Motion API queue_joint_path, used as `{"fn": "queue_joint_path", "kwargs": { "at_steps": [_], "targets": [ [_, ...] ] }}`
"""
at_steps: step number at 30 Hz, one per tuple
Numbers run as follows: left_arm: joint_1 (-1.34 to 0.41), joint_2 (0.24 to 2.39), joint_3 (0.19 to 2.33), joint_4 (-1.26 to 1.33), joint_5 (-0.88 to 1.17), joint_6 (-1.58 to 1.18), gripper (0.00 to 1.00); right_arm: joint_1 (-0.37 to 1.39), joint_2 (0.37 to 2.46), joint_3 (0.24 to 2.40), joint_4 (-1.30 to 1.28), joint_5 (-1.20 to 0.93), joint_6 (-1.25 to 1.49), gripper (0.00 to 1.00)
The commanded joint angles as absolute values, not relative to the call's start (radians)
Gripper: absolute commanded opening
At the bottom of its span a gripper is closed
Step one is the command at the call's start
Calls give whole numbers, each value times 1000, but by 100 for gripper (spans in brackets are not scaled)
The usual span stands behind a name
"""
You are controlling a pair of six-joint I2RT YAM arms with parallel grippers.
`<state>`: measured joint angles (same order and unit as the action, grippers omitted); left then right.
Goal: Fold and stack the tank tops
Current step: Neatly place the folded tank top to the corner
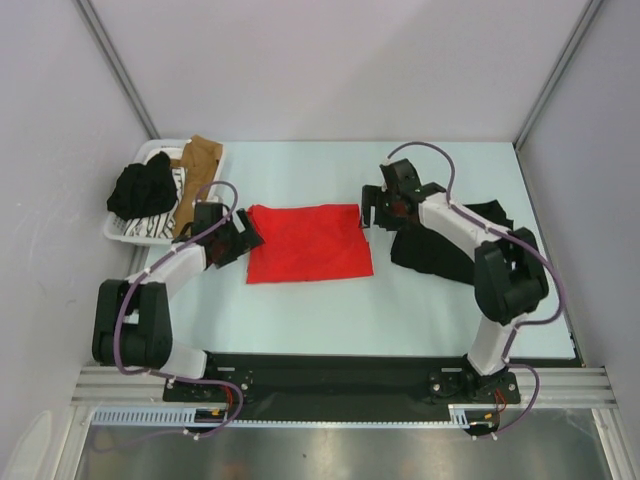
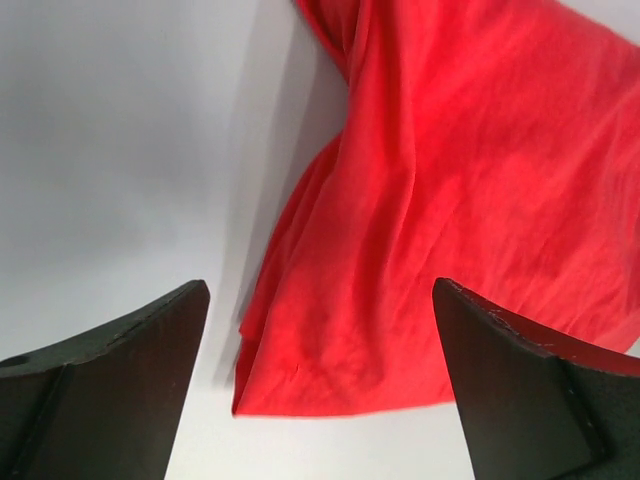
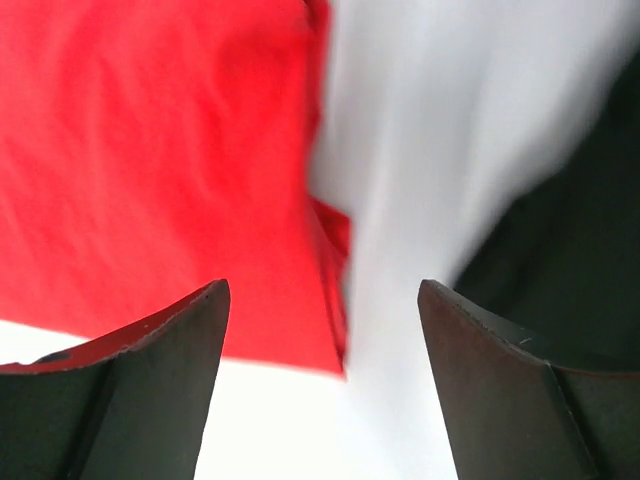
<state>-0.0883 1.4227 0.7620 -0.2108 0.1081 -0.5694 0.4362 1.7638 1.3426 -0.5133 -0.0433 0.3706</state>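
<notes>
Between the red tank top (image 1: 310, 243) and black tank top (image 1: 430, 262) runs bare table (image 1: 330, 310).

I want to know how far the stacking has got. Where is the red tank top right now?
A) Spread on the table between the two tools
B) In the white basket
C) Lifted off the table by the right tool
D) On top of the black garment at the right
A: the red tank top lies on the table, with the left tool at its left edge and the right tool at its right edge, both open and empty.
</notes>
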Motion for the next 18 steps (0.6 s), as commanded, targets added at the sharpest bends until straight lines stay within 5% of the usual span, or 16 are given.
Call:
{"fn": "queue_joint_path", "kwargs": {
  "at_steps": [1, 10, 18],
  "targets": [
    [-71, 1479, 828, -153, 146, -545, 100, 416, 1880, 1417, -459, -173, 409, 82],
    [-69, 1650, 936, -163, 167, -545, 89, 410, 2121, 1523, -391, -250, 479, 79],
    [-68, 1744, 980, -173, 146, -545, 79, 440, 2166, 1523, -373, -253, 483, 57]
  ]
}}
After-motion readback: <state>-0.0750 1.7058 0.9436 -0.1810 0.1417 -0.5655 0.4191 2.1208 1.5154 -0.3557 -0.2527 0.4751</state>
